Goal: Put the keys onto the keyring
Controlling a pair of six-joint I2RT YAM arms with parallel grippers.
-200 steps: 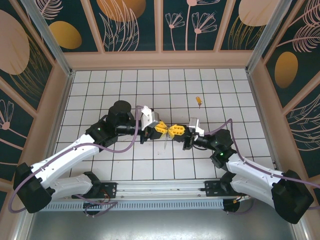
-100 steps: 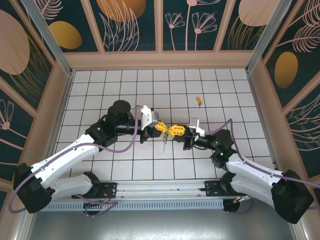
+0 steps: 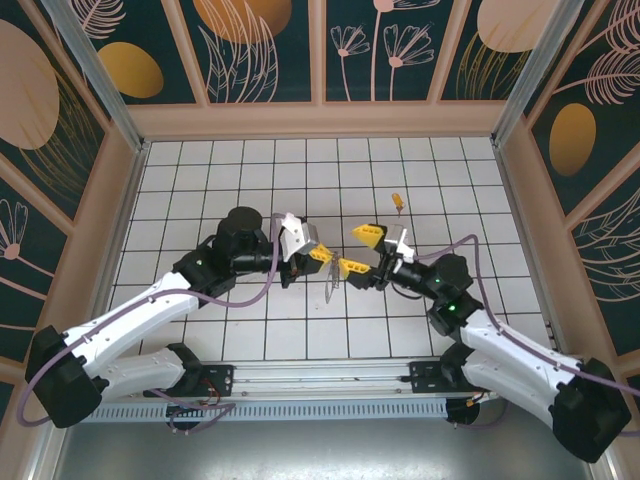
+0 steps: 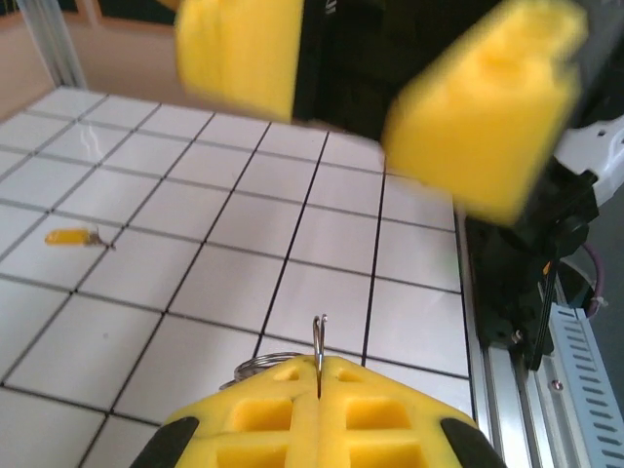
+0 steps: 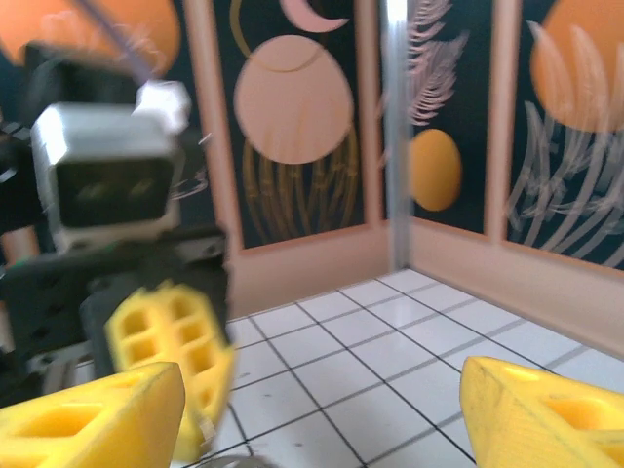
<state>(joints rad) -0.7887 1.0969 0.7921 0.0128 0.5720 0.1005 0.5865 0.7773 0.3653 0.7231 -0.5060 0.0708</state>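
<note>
**Item 1. Left hand** (image 3: 322,256): a two-finger hand with yellow pads, closed tight on a thin grey metal keyring (image 3: 331,282).
- In the left wrist view the left hand (image 4: 319,378) is shown with its pads pressed flat together.
- The keyring (image 4: 318,339) is pinched edge-on in the seam between them. A narrow wire loop is seen standing up past the fingertips, with a further coil just to the left of it.
- In the top view the keyring is seen hanging from the hand over the middle of the surface.

**Item 2. Right hand** (image 3: 352,248): a two-finger hand with yellow pads, spread wide, with nothing held.
- It is turned toward the left hand and placed near it.
- Its nearer finger is just beside the keyring; whether the two touch cannot be told.
- In the right wrist view the right hand (image 5: 322,414) is shown with one finger at each lower corner. The left hand's blurred yellow pads (image 5: 174,356) are seen beyond them, at the left.

**Item 3. Key** (image 3: 398,203): a small key with an orange-yellow head and a short thin shaft.
- It is laid flat on the surface, well apart from both hands, on the far side of the right hand.
- In the left wrist view the key (image 4: 70,237) is seen alone on one tile.

**Item 4. Surface** (image 3: 200,170): white tiles ruled with dark grid lines, enclosed by pale wooden walls (image 3: 320,118) set with dark floral panels.
</note>
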